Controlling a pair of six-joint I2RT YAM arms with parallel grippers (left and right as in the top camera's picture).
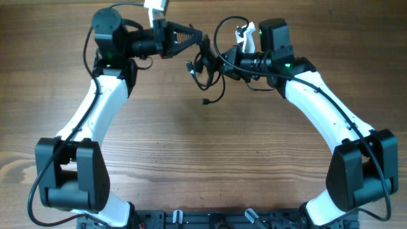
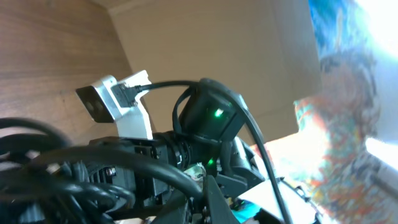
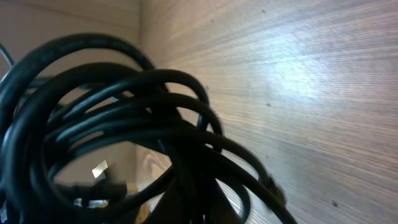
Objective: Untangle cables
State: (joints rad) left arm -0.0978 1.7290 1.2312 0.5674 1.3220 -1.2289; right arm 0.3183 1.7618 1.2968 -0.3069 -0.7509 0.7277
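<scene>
Left arm: forearm extended, wrist pointing right | left gripper (image 1: 200,39): clamped on cables (image 1: 205,69) | right arm: mirrored, wrist pointing left | right gripper (image 1: 224,58): clamped on same cables.

Blurred black cables (image 2: 68,165) cross the lower left. Behind them stands the right arm (image 2: 211,124), green light on, with a white camera (image 2: 112,99), probably its own.

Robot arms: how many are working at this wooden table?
2. The left arm stretches along the left side of the table, the right arm along its right side. Both meet at the cables near the far edge. None looks hidden.
</scene>
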